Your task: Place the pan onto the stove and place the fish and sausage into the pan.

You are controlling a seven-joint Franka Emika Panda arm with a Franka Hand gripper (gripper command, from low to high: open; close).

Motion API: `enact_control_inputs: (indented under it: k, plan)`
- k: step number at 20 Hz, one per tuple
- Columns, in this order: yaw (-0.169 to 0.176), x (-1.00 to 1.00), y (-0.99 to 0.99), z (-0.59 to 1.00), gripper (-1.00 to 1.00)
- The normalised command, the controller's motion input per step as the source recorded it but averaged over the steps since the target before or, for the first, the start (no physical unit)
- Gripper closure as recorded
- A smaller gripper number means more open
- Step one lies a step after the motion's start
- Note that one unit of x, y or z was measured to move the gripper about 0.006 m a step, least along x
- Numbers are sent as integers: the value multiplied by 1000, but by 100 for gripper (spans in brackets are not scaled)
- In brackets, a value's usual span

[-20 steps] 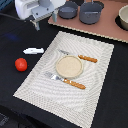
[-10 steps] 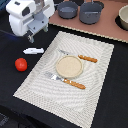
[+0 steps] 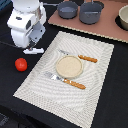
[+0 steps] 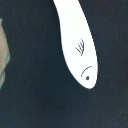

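The white fish (image 3: 34,50) lies flat on the dark table, just off the placemat's edge on the exterior view's left. It is in the wrist view (image 4: 77,42), with its eye and mouth marks showing. My gripper (image 3: 33,44) hangs directly above it, appears open and holds nothing. One of its fingertips shows at the wrist view's left edge. The red tomato (image 3: 20,64) sits on the table nearer the camera than the fish. The dark grey pan (image 3: 67,9) stands at the back on the pinkish stove (image 3: 107,31).
A larger grey pot (image 3: 92,13) and a pale bowl (image 3: 123,18) stand on the stove. The striped placemat (image 3: 95,95) holds a tan plate (image 3: 69,66), a fork (image 3: 70,82) and a knife (image 3: 82,58) with orange handles.
My gripper has moved from the back toward the exterior view's left and down, ending over the fish. The fish, tomato and pan have not moved.
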Motion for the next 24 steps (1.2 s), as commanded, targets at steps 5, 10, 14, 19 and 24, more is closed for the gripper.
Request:
enact_control_inputs:
  k: [5,10,14,19,24]
  plan:
    - [82,0,-55,-309,-100]
    - [69,0,-53,-347,-100]
    - [63,0,-9,-251,-100]
    - [56,0,-37,-226,100]
    - [44,0,-38,-175,100]
